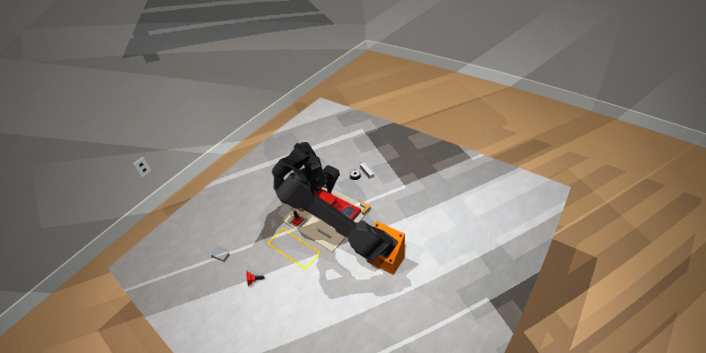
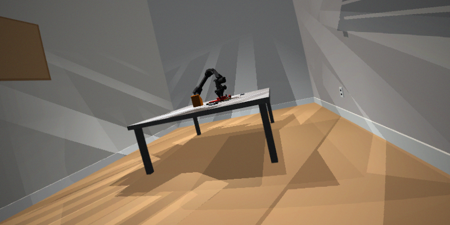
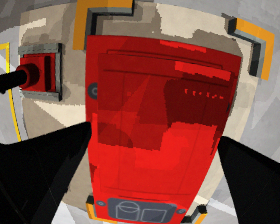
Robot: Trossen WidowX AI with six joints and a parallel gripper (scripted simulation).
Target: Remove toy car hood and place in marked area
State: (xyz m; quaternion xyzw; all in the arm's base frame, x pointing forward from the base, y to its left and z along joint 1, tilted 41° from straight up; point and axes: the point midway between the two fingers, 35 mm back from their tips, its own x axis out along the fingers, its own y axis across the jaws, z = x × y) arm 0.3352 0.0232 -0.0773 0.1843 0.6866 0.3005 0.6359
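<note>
The red toy car (image 1: 327, 198) (image 2: 221, 98) lies on a beige board (image 1: 316, 234) (image 3: 41, 115). Its red hood (image 3: 156, 100) is in place on top, above a grey panel (image 3: 146, 209) with a drawn outline in the wrist view. My gripper (image 3: 157, 136) is open and empty, low over the car, one fingertip at each long side of the red body. Whether a fingertip touches it I cannot tell. The arm hides part of the car in the top view. The marked area, a yellow outline (image 1: 286, 255) (image 3: 9, 55), lies beside the board with nothing in it.
A red lever (image 1: 296, 220) (image 3: 36, 75) stands on the board. Orange brackets (image 3: 106, 7) (image 3: 263, 40) flank the car. Another red lever (image 1: 251, 278), a grey plate (image 1: 220, 254), a wheel (image 1: 355, 174) and a silver block (image 1: 366, 169) lie on the table. The orange base (image 1: 387, 262) carries the arm.
</note>
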